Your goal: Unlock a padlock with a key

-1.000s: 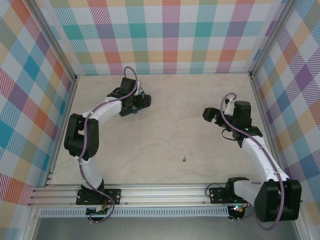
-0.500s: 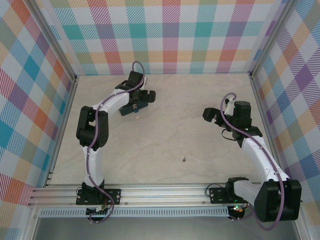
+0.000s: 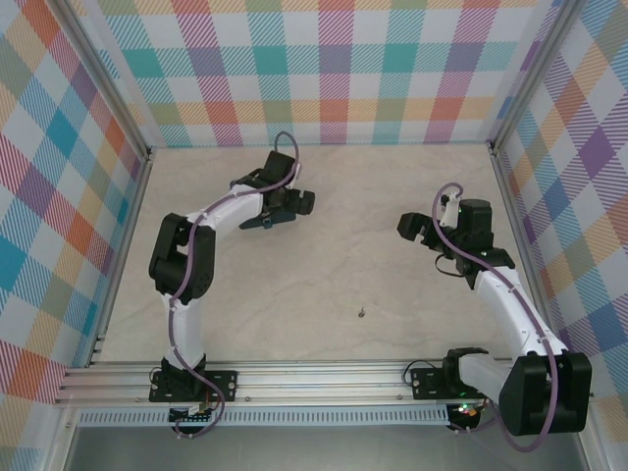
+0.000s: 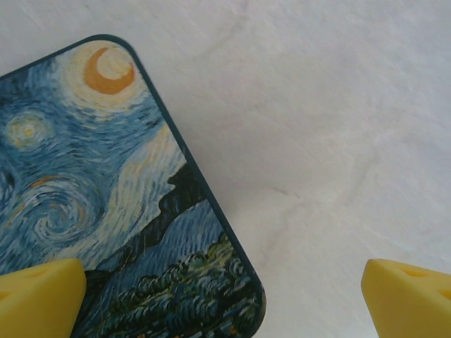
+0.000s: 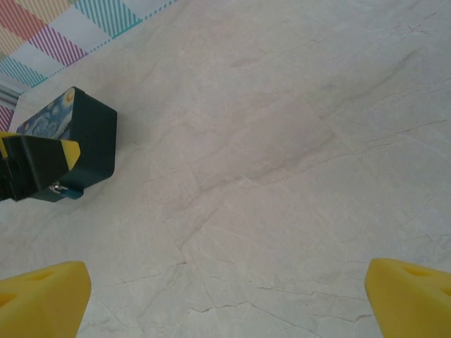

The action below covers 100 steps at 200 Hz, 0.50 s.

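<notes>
My left gripper above tin box corner, fingers apart, empty. My right gripper likewise spread. Key well apart.

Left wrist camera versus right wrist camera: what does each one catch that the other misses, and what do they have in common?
Left wrist: the tin box's painted lid close up, orange crescent moon included. Right wrist: the box's dark side wall, a black-and-yellow finger of the left gripper overlapping it, and a plaid wall. Both: the box, the marble table, and yellow fingertips spread wide at the bottom corners.
</notes>
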Motion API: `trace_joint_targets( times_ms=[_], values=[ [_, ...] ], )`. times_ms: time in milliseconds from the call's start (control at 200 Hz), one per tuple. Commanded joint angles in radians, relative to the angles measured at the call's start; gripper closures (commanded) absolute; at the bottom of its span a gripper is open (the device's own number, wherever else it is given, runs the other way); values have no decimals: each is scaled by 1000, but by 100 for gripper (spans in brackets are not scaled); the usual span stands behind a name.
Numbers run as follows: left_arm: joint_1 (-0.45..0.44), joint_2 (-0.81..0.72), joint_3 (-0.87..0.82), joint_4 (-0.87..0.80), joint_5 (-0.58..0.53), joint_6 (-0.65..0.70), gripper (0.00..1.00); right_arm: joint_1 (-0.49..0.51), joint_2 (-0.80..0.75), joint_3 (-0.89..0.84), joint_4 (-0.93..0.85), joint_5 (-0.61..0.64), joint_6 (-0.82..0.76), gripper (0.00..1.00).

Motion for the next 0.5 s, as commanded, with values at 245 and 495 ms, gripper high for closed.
trace_joint_targets(
  times_ms=[245,495],
  values=[
    [-167,-169,-234,-1,-82,-178,0,6,-5,-22,-24,-19,-11,0],
    [-253,-247,-306,9,-82,-252,0,7,-4,-30,-28,-22,-7,0]
  ],
)
